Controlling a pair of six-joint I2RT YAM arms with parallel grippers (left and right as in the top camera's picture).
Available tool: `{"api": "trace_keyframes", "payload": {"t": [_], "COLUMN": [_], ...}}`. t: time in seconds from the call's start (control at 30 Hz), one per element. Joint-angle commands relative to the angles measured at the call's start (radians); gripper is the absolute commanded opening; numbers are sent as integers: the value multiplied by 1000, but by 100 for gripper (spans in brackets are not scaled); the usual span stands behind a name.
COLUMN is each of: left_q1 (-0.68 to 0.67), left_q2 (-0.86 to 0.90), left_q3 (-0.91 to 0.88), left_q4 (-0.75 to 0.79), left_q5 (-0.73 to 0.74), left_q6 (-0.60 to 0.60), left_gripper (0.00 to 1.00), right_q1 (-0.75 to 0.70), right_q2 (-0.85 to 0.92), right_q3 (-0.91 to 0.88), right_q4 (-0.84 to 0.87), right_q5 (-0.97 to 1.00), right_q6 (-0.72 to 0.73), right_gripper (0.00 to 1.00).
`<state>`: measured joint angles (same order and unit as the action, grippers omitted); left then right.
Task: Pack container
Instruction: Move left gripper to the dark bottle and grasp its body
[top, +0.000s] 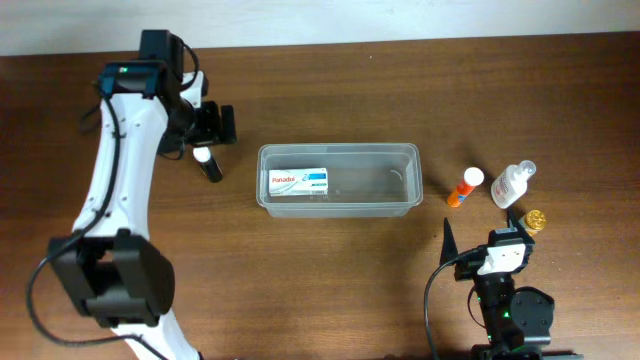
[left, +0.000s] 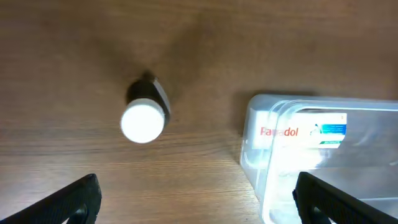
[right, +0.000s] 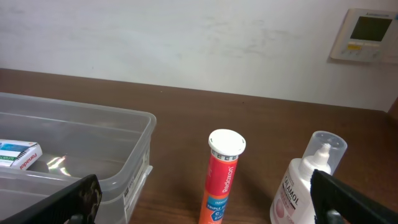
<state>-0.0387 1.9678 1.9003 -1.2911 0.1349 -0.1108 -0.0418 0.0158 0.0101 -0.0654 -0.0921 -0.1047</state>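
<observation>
The clear plastic container (top: 340, 180) sits mid-table with a white Panadol box (top: 298, 181) inside at its left end. It also shows in the left wrist view (left: 323, 162) and the right wrist view (right: 81, 155). A small dark bottle with a white cap (top: 208, 162) stands left of the container. My left gripper (top: 212, 125) is open above it; the bottle (left: 145, 115) lies ahead of the jaws (left: 199, 199). An orange tube (top: 465, 187), a white bottle with a clear cap (top: 514, 183) and a small gold item (top: 536, 219) stand right of the container. My right gripper (top: 505, 240) is open and empty.
In the right wrist view the orange tube (right: 222, 177) and the calamine bottle (right: 305, 183) stand ahead of the open jaws (right: 205, 211). A white wall with a wall panel (right: 367, 34) is behind the table.
</observation>
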Motion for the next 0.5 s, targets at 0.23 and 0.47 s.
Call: {"api": "trace_keyframes", "payload": {"t": [0.23, 0.47], "left_q1": [5, 5], "left_q2": [82, 97], "left_q3": [-22, -115], "left_q4": [0, 82], "left_q5": [-79, -140], "left_q6": [-267, -371], "left_gripper": [98, 98], "right_q1": [-7, -7], "right_q2": [-9, -9], "right_q3": [-5, -5], "right_q4": [-6, -6], "right_q5": [2, 2], "right_q6": [5, 4], "right_gripper": [98, 98]}}
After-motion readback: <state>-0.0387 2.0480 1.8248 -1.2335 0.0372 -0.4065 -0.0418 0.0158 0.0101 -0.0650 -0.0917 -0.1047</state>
